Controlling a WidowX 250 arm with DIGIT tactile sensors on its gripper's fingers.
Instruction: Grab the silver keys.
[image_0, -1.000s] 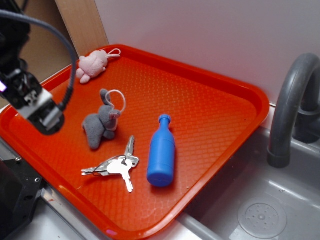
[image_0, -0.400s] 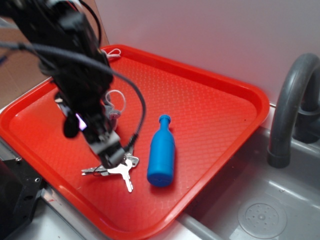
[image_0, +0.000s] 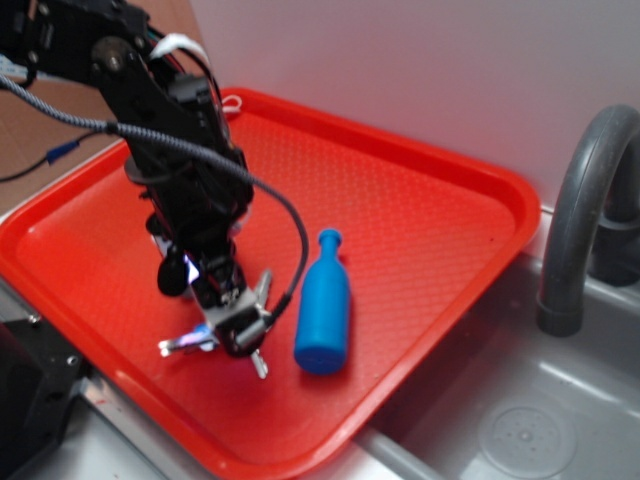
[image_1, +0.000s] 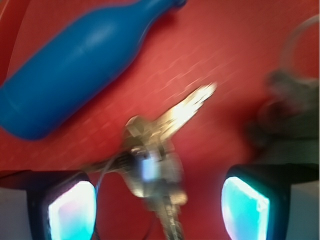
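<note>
The silver keys (image_1: 152, 165) lie on the red tray (image_0: 420, 200), just left of the blue bottle (image_0: 323, 305). The jaws stand wide, straddling them. Thin, stiff, slippery metal; best pinched at the bunched heads.

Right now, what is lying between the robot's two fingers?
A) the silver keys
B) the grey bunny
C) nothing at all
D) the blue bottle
A, because the wrist view shows the silver keys lying on the red tray in the gap between the open gripper fingers, while the blue bottle lies off to one side.
</note>
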